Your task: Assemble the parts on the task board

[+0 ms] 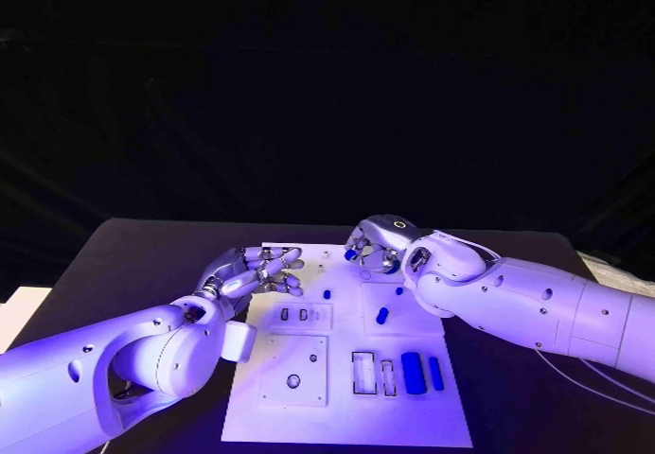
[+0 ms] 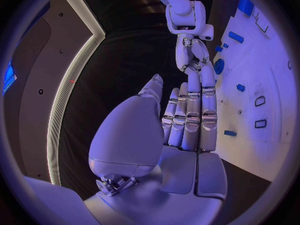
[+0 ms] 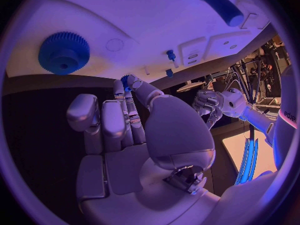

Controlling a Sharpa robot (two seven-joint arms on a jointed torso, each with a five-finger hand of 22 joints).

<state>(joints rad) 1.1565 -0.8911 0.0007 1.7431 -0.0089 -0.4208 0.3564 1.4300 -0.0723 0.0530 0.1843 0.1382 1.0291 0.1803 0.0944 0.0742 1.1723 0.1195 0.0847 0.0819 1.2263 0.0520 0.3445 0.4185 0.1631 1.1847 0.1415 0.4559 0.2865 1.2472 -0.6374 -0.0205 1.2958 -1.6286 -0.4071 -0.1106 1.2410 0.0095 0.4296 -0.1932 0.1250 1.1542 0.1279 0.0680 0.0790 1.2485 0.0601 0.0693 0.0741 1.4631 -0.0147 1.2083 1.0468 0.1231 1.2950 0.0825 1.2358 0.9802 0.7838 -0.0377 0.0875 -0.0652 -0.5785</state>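
Fingertips of the right hand (image 1: 379, 244) are hard to read from the head view: they curl down over the board's (image 1: 342, 416) far edge at about one o'clock, and something small and blue (image 3: 127, 80) shows at their tips in the right wrist view, though I cannot tell whether it is pinched or merely touched. A blue gear (image 3: 64, 52) lies on the board just beyond that hand. The right forearm hides part of the board's right margin.

The left hand (image 1: 259, 272) hangs over the far-left corner, near eleven o'clock, palm facing sideways; in the left wrist view its fingers (image 2: 190, 112) lie straight and pressed together side by side, holding nothing.

On the board, a small blue peg (image 1: 382, 315) lies loose near the middle, and two longer blue bars (image 1: 414, 373) sit by the slots at about five o'clock.
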